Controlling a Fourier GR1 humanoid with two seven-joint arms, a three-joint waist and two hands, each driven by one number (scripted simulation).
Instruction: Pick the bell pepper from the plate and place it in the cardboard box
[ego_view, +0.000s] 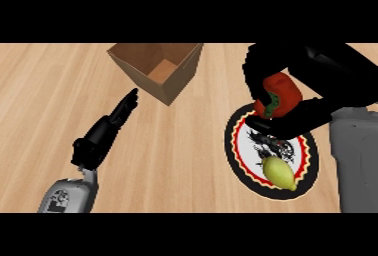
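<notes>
Nearest, left hand (103, 135) with fingers straight and together (pointing toward the cardboard box (157, 67)); beyond, a yellow fruit (280, 173) on the plate (238, 150), then right hand (295, 75) clamped round the bell pepper (279, 98), over the plate's far edge.

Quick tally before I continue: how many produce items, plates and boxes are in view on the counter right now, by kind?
Produce: 2, a red bell pepper held in the right hand above the plate, and a yellow-green fruit lying on the plate.
Plates: 1, the plate.
Boxes: 1, the open cardboard box.
Total: 4.
</notes>
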